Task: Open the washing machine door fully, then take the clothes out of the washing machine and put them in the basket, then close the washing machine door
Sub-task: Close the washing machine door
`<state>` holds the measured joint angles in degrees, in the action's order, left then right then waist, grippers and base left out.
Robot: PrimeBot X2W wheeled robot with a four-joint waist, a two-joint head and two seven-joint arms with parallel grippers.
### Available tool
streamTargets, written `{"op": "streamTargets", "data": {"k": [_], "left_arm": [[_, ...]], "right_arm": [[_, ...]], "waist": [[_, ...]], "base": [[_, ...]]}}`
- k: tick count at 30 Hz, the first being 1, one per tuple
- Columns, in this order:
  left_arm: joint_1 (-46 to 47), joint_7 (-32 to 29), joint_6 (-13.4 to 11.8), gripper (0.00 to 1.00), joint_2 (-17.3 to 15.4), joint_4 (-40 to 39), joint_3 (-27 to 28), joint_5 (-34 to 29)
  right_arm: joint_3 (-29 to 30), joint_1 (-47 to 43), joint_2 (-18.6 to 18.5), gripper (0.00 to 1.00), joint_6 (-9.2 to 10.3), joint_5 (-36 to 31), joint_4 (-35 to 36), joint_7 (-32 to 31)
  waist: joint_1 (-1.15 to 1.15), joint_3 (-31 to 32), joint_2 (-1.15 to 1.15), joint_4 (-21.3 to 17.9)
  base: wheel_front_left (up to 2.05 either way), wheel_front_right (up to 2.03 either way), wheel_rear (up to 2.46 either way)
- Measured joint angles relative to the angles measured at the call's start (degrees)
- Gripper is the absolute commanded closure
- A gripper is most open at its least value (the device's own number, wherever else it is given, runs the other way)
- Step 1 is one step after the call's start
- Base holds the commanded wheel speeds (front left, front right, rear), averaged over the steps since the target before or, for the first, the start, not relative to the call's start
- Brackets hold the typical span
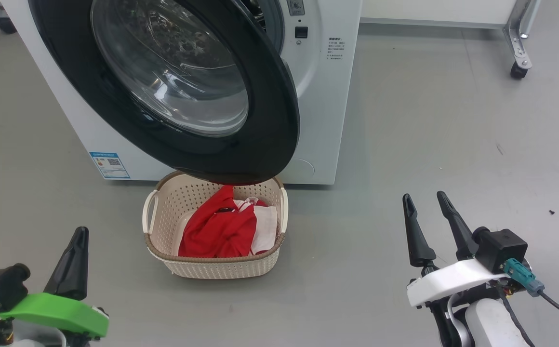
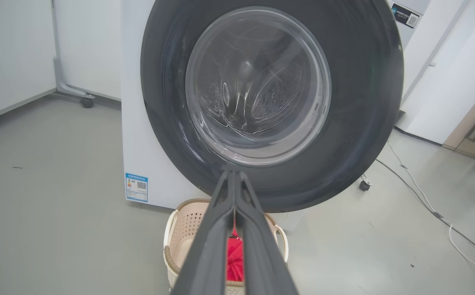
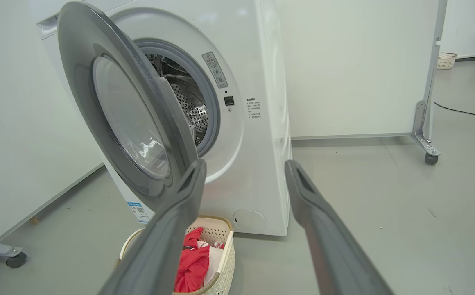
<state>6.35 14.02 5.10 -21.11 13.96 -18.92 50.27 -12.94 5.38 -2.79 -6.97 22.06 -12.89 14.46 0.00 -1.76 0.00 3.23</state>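
The washing machine point(image 1: 327, 106) point(image 2: 139, 135) point(image 3: 262, 123) stands ahead with its door point(image 1: 173, 96) point(image 2: 270, 102) point(image 3: 127, 119) swung partly out over the basket. In the right wrist view the grey drum mouth point(image 3: 188, 102) shows behind the door. The cream basket point(image 1: 214, 267) point(image 2: 180, 229) point(image 3: 223, 262) sits on the floor below the door, and the red and white clothes point(image 1: 226, 229) point(image 2: 234, 258) point(image 3: 192, 262) lie inside it. My left gripper point(image 1: 78, 233) point(image 2: 234, 174) is shut and empty at the lower left. My right gripper point(image 1: 426, 197) point(image 3: 245, 168) stands open and empty at the lower right.
Grey floor lies all around. A wheeled white panel's caster point(image 1: 518, 70) point(image 3: 430, 157) stands to the right of the machine. Cables point(image 2: 426, 196) run across the floor in the left wrist view. A second basket point(image 3: 446, 60) sits far back.
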Motion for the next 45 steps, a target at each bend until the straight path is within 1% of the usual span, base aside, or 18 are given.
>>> {"op": "streamTargets", "data": {"k": [1, 5, 6, 8, 9, 10, 11, 15, 19, 23, 27, 32, 45], "left_arm": [[-0.43, 0.8, -0.2, 1.0, 0.03, -0.11, 0.19, -0.25], [-1.69, 0.85, -0.84, 1.0, 0.07, -0.93, 0.69, -2.03], [-1.95, 0.85, -0.85, 0.92, 0.11, -1.27, 0.78, -2.47], [-2.29, 0.83, -1.13, 0.57, 0.2, -1.75, 0.88, -3.23], [-2.5, 0.8, -1.29, 0.43, 0.13, -1.87, 0.74, -4.13], [-2.86, 0.68, -1.3, 0.12, 0.14, -2.0, 0.62, -5.01], [-3.29, 0.68, -1.3, 0.0, 0.21, -2.09, 0.54, -5.55], [-4.36, 0.68, -1.37, 0.0, 0.76, -2.94, 0.53, -6.05], [-5.04, 0.67, -1.88, 0.0, 1.98, -3.58, 0.93, -6.53], [-5.54, 0.67, -2.35, 0.0, 2.14, -4.1, 1.23, -8.45], [-5.54, 0.67, -2.35, 0.0, 2.44, -5.71, 2.53, -9.77], [-5.57, 0.67, -2.35, 0.0, 3.57, -6.97, 3.74, -10.65], [-7.42, 0.67, -2.35, 0.0, 4.97, -7.64, 4.91, -12.63]], "right_arm": [[-0.04, 0.0, 0.0, 0.0, 0.0, 0.0, 0.01, 0.0], [-0.05, -0.01, -0.01, 0.0, 0.0, 0.0, 0.01, 0.0], [-0.07, -0.02, -0.01, 0.0, 0.0, 0.0, 0.01, 0.0], [-0.1, -0.04, -0.01, 0.0, 0.0, 0.0, 0.02, 0.0], [-0.13, -0.04, -0.02, 0.0, 0.0, 0.0, 0.02, 0.0], [-0.15, -0.05, -0.01, 0.0, 0.0, 0.0, 0.02, 0.0], [-0.18, -0.05, -0.01, 0.0, 0.0, 0.0, 0.02, 0.0], [-0.35, -0.07, -0.01, 0.0, 0.0, 0.0, 0.05, 0.0], [-0.45, -0.09, -0.01, 0.0, 0.0, 0.0, 0.1, 0.0], [-0.46, -0.09, -0.02, 0.0, 0.0, 0.0, 0.12, 0.0], [-0.46, -0.09, -0.01, 0.0, 0.0, 0.0, 0.16, 0.0], [-0.47, -0.09, -0.01, 0.0, 0.0, 0.0, 0.18, 0.0], [-0.58, -0.09, -0.01, 0.0, -0.01, 0.0, 0.21, 0.0]], "waist": [[0.0, 0.05, 0.0, 0.03], [0.0, 0.2, 0.0, 0.18], [0.0, 0.23, 0.0, 0.22], [0.0, 0.29, 0.0, 0.3], [0.0, 0.31, 0.0, 0.34], [0.0, 0.33, 0.0, 0.38], [0.0, 0.35, 0.0, 0.42], [0.0, 0.37, 0.0, 0.51], [0.0, 0.3, 0.0, 0.56], [0.0, 0.16, 0.0, 0.62], [0.0, 0.03, 0.0, 0.66], [0.0, -0.06, 0.0, 0.7], [0.0, -0.34, 0.0, 0.67]], "base": [[0.0, 0.0, 0.0], [0.0, 0.0, 0.0], [0.0, 0.0, 0.0], [0.0, 0.0, 0.0], [0.0, 0.0, 0.0], [0.0, 0.0, 0.0], [0.0, 0.0, 0.0], [0.0, 0.0, 0.0], [0.0, 0.0, 0.0], [0.0, 0.0, 0.0], [0.0, 0.0, 0.0], [0.0, 0.0, 0.0], [0.0, 0.0, 0.0]]}}
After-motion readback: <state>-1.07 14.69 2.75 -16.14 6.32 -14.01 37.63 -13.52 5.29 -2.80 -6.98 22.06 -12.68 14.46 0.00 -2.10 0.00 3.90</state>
